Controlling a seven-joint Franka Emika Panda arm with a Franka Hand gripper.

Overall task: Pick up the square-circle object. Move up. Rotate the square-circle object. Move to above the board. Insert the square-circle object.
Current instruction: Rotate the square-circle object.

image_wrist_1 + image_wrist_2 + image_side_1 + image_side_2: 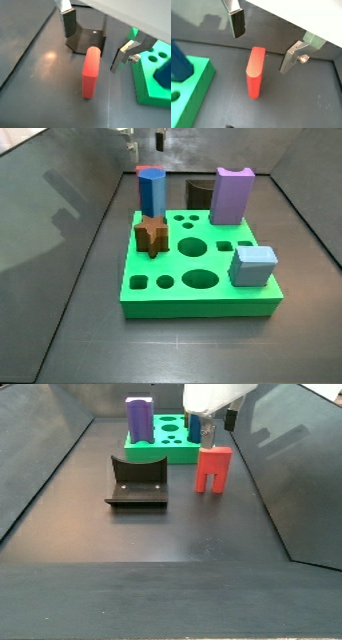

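Observation:
The square-circle object [214,468] is a red block standing upright on the dark floor, stubs down, right of the fixture and in front of the board. It also shows in both wrist views [91,72] [254,70]. My gripper [213,431] hangs just above it and is open. In both wrist views the fingers straddle the block's upper end without touching it, and the gripper [96,40] [264,40] is empty. The board [201,298] is a thick green slab with shaped holes. It shows behind the block in a side view [170,429]. In the side view [150,170], only a red sliver shows behind the blue column.
The dark fixture [136,482] stands left of the red block, and it shows in a wrist view [85,40]. On the board stand a blue column [151,196], a purple block [233,196], a brown star block [151,235] and a light-blue cube [254,266]. Sloped walls enclose the floor.

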